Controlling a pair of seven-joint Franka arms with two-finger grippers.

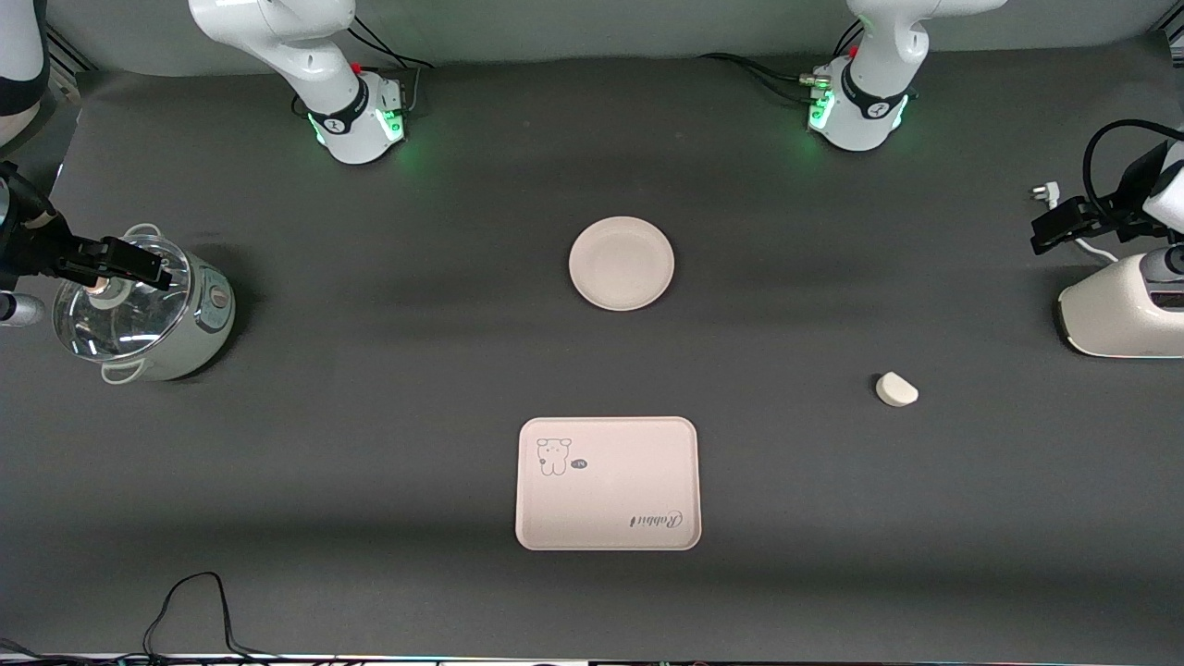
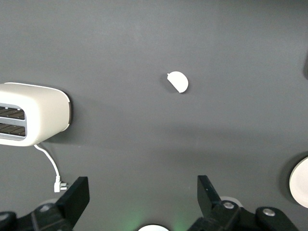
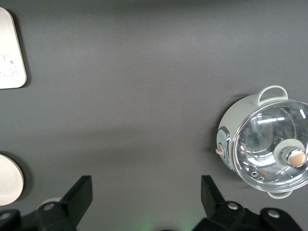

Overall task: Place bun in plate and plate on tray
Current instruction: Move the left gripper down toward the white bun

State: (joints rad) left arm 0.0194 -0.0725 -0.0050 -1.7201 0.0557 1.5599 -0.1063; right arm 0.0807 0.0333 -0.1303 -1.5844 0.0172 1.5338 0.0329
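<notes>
The round cream plate (image 1: 622, 263) lies bare at mid-table. The pink tray (image 1: 608, 483) with its animal drawing lies nearer the front camera than the plate, with nothing on it. The small white bun (image 1: 895, 389) rests on the cloth toward the left arm's end, apart from both. My left gripper (image 1: 1050, 231) hangs high by the toaster, open and holding nothing; its wrist view shows the bun (image 2: 178, 82) well ahead of the left gripper (image 2: 143, 192) and the plate's rim (image 2: 301, 183). My right gripper (image 1: 139, 262) hangs high between the plate and the pot, open and holding nothing; the right gripper (image 3: 144, 192) sees a tray corner (image 3: 10, 48).
A glass-lidded pot (image 1: 139, 310) stands at the right arm's end of the table. A white toaster (image 1: 1124, 314) with a loose plug stands at the left arm's end. A black cable (image 1: 190, 610) lies along the table edge nearest the front camera.
</notes>
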